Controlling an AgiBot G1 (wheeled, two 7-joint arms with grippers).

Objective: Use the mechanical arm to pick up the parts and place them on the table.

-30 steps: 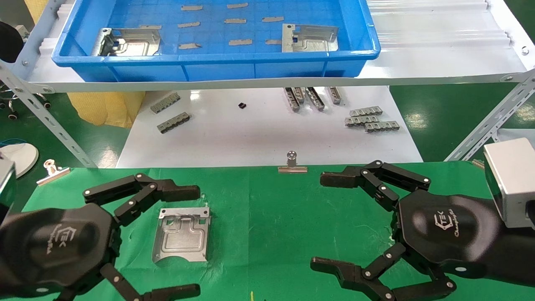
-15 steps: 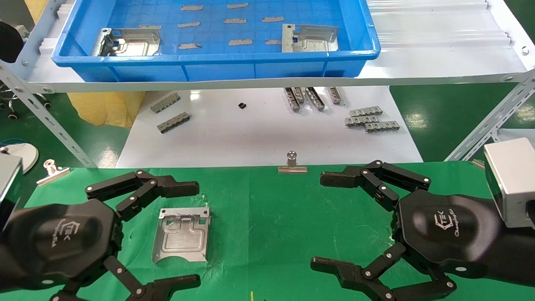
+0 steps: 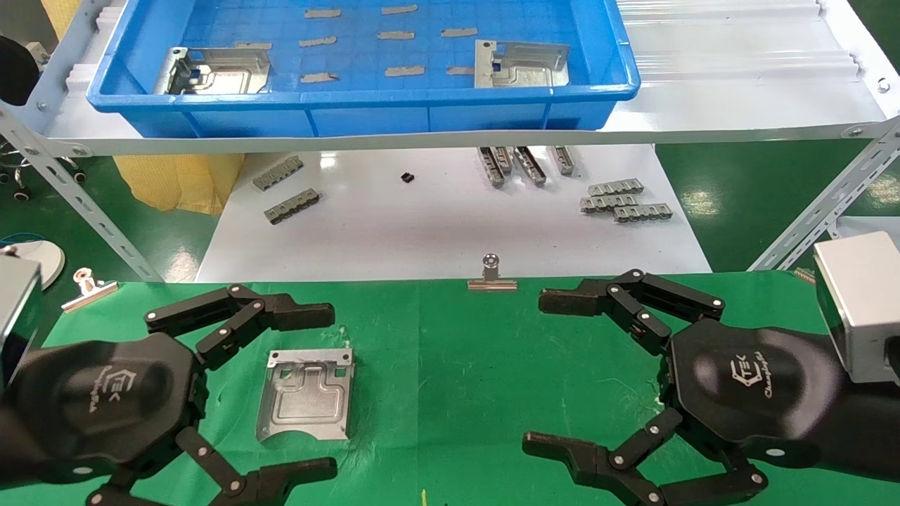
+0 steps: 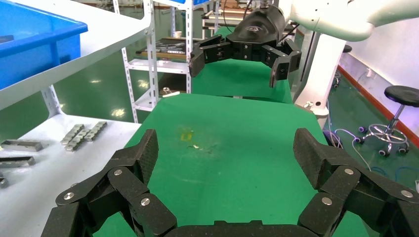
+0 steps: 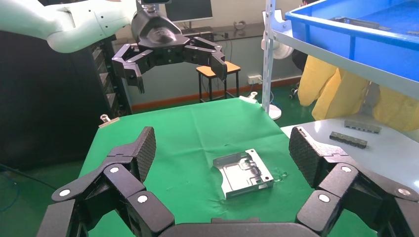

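Low risk — left gripper (image 3: 281, 390), fingers spread above the plate (image 3: 306, 394) on the table (image 3: 450, 365), is too high to nudge it; right gripper (image 3: 598, 379) hangs spread, empty.

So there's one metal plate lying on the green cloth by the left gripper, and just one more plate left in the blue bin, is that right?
Not quite. The plate does lie on the green cloth by the open left gripper, but the head view shows two plates in the blue bin, one at its left end and one toward its right.
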